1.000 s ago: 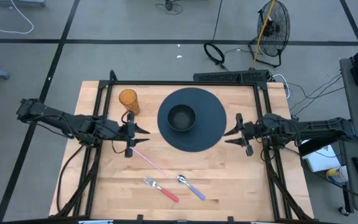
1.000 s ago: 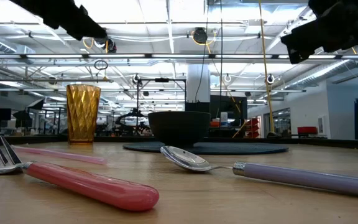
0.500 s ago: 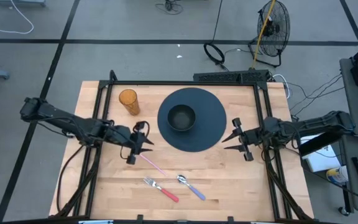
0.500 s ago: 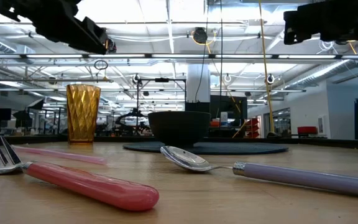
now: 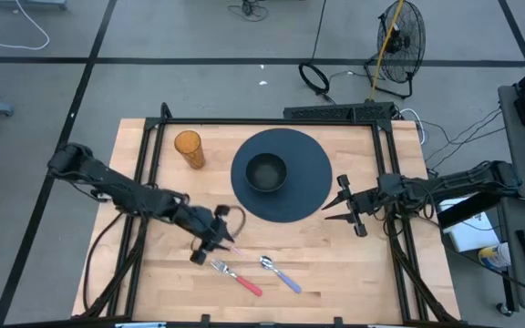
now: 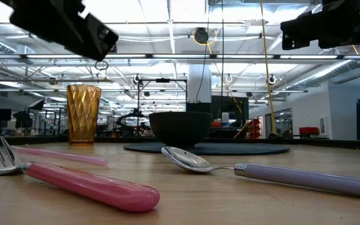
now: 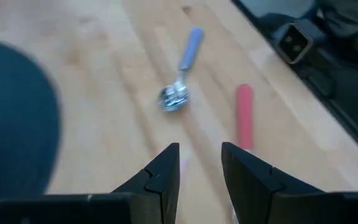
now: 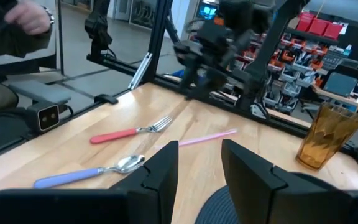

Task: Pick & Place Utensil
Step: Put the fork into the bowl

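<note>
A fork with a pink handle (image 5: 238, 276) and a spoon with a lavender-blue handle (image 5: 281, 273) lie flat near the table's near edge. A pink straw (image 5: 229, 243) lies just beyond them. My left gripper (image 5: 222, 248) is open and hovers over the straw's near end, just beyond the fork. In its wrist view the open fingers (image 7: 201, 149) point toward the spoon (image 7: 178, 94) and the fork's handle (image 7: 244, 123). My right gripper (image 5: 335, 206) is open, in the air at the dark plate's right rim. It faces the fork (image 8: 131, 132) and spoon (image 8: 92, 172).
A black bowl (image 5: 266, 171) stands on a dark round plate (image 5: 313, 173) at the table's middle far side. An amber cup (image 5: 188, 148) stands left of it. Black frame rails (image 5: 146, 164) run along both sides. A person's hand (image 8: 28, 17) shows beyond the table.
My left gripper has swung from beside the cup toward the table's near edge and rightward. It has passed over the straw and now hangs close to the fork. My right gripper has drifted slightly left and toward the near edge. The utensils have not moved.
</note>
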Tool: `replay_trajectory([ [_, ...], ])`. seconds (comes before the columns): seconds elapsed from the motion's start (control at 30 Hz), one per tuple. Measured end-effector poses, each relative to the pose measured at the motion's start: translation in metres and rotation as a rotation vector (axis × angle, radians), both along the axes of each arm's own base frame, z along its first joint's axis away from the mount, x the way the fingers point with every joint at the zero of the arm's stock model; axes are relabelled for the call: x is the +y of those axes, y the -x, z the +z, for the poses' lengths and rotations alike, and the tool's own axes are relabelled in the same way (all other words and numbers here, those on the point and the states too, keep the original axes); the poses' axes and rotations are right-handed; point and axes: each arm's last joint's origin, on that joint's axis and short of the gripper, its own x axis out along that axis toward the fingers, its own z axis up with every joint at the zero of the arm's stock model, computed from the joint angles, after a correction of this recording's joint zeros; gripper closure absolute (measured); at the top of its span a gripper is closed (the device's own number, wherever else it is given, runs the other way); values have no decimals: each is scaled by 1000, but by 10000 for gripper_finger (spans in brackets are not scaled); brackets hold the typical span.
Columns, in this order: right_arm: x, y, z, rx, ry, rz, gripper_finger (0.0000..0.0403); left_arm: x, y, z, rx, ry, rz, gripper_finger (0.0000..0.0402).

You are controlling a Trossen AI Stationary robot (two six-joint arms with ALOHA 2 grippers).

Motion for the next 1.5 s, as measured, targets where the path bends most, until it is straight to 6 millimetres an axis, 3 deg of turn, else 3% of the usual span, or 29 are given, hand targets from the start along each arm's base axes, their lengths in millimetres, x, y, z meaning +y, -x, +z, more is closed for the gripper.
replay_trajectory([
  [0.17,0,0,-2,23,-19,-1,287,-35,-23,1,117,-41,-45,279],
  [0.33,0,0,-3,44,-32,-3,287,-61,-43,-13,208,-75,-67,279],
  [0.57,0,0,-5,58,-30,-3,287,-77,-67,-37,346,-97,-33,279],
  [0.77,0,0,-6,77,-32,-3,287,-88,-82,-46,422,-112,-8,279],
  [1.1,0,2,-18,119,-36,-5,287,-108,-82,-61,461,-142,-3,279],
  [1.5,0,4,-23,88,-79,-7,287,-105,-80,-65,479,-207,43,279],
])
